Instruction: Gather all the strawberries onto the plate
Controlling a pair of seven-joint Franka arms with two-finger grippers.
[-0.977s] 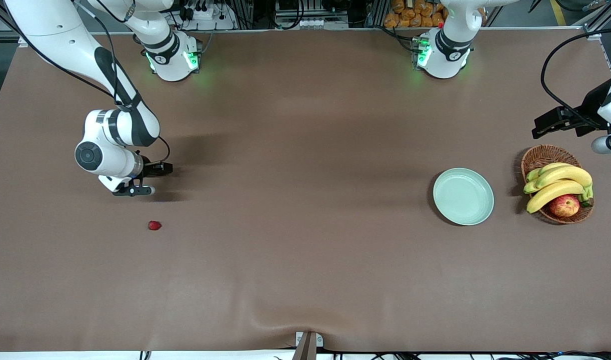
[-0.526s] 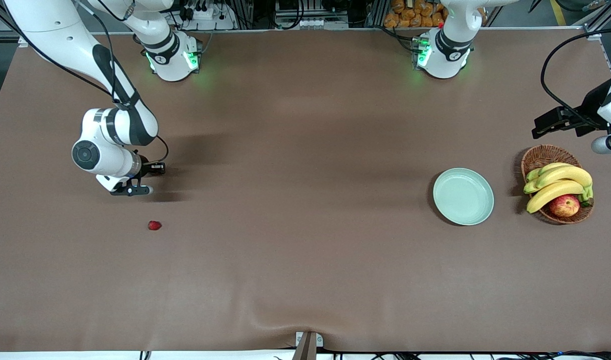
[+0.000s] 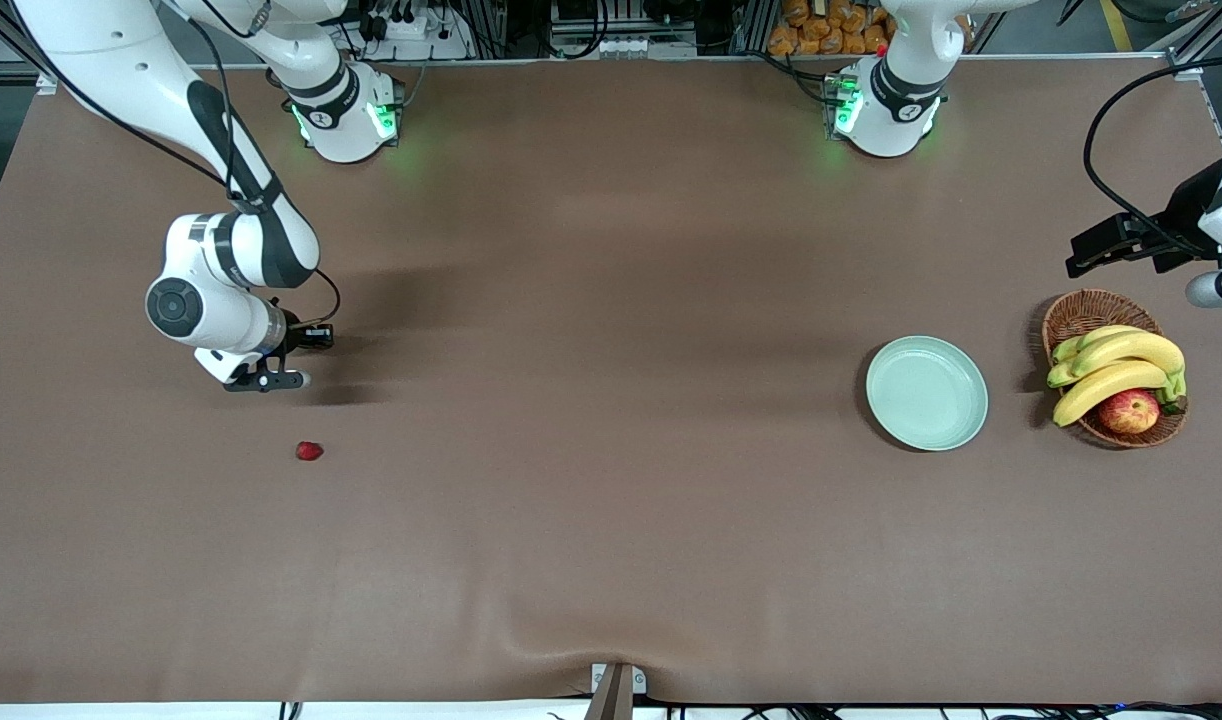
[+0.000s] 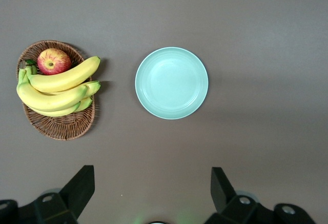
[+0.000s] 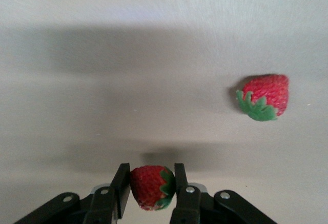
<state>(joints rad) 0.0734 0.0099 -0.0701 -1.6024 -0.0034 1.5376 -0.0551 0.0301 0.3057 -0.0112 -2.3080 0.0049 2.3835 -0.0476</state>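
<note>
My right gripper (image 5: 151,177) is shut on one strawberry (image 5: 148,189), red with a green cap, and holds it just above the table near the right arm's end (image 3: 267,380). A second strawberry (image 3: 309,451) lies on the brown table close by, and it also shows in the right wrist view (image 5: 264,97). The pale mint-green plate (image 3: 926,392) sits bare toward the left arm's end (image 4: 171,82). My left gripper (image 4: 151,183) waits open, high over the table by the basket, with nothing between its fingers.
A brown wicker basket (image 3: 1081,312) with bananas (image 3: 1116,365) and an apple (image 3: 1128,411) stands beside the plate at the left arm's end. A wide stretch of brown table lies between the strawberries and the plate.
My right gripper has shut on the strawberry and shifted slightly toward the right arm's end of the table. The left arm has not moved.
</note>
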